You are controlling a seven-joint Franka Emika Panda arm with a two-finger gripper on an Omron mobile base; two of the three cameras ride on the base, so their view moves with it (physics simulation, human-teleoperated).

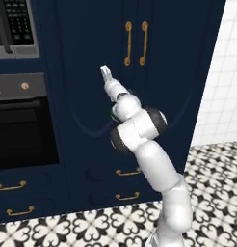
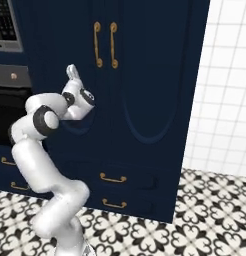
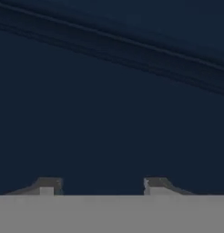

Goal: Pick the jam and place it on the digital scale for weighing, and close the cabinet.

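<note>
— Looking at the cabinet (image 1: pixel 154 87): what do you make of it?

— Tall, navy blue, with a pair of doors that sit flush and shut. Two vertical brass handles (image 1: pixel 136 43) stand side by side at the seam where the doors meet, and each door panel carries a raised curved moulding. Below the doors are two drawers (image 2: pixel 115 190), each with a horizontal brass pull.

— And the fingers (image 1: pixel 106 74) against it?

— They point up and toward the left door, below the handles and off to their left. In the hand view the two tips (image 3: pixel 49 185) stand apart with nothing between them (just dark blue panel and a slanting moulding line ahead). They look very near the door face; whether they touch it I cannot tell.

— What lies to the sides of the cabinet?

— On its left, a black oven (image 1: pixel 21 130) with a grey control strip, and above that a microwave (image 1: pixel 17 29) with a keypad. Under the oven there are more navy drawers with brass pulls. On the cabinet's right, a wall of white square tiles (image 2: pixel 225 90).

— And beneath it?

— A floor (image 2: pixel 205 215) of black-and-white patterned tiles runs right up to the cabinet's base, and the white arm rises from it in front of the left door.
</note>
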